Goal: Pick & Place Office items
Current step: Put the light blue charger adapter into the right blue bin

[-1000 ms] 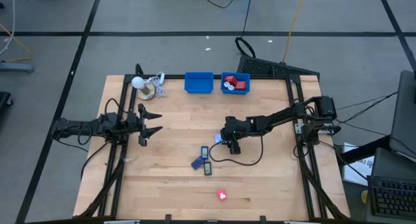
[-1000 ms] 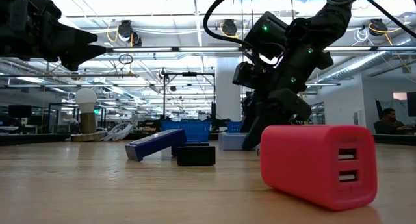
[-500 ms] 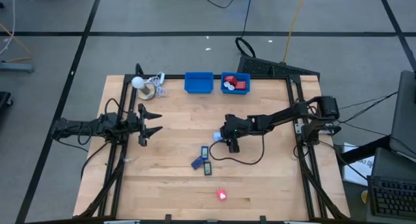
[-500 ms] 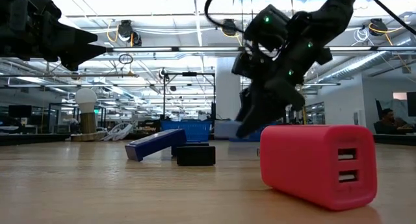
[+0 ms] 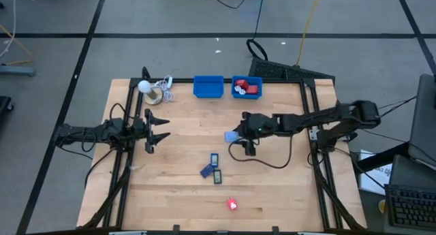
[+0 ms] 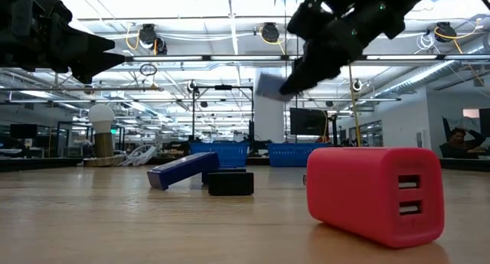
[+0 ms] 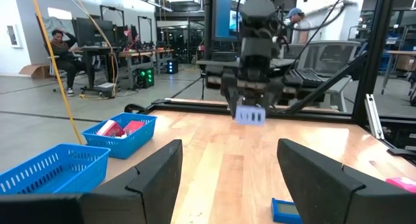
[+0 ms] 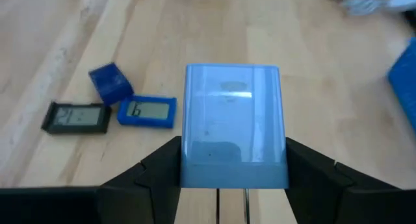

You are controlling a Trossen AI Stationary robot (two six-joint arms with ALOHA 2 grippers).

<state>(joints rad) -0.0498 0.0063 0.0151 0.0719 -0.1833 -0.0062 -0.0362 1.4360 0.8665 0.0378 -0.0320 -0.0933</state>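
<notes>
right end effector (image 5: 236, 135) clamped on light blue block (image 8: 234, 123), raised above mid-table (image 5: 184, 126) | left end effector (image 5: 158, 128) spread, idle | advice: carry level; release only above a bin (image 5: 246, 87)

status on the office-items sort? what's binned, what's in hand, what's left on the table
Done: red and white pieces sit in the right bin; the left bin looks empty. In hand: the right gripper holds a light blue block in the air over mid-table. Left: two flat display pieces, a dark blue block and the red charger. Left gripper waits open at the left edge.
</notes>
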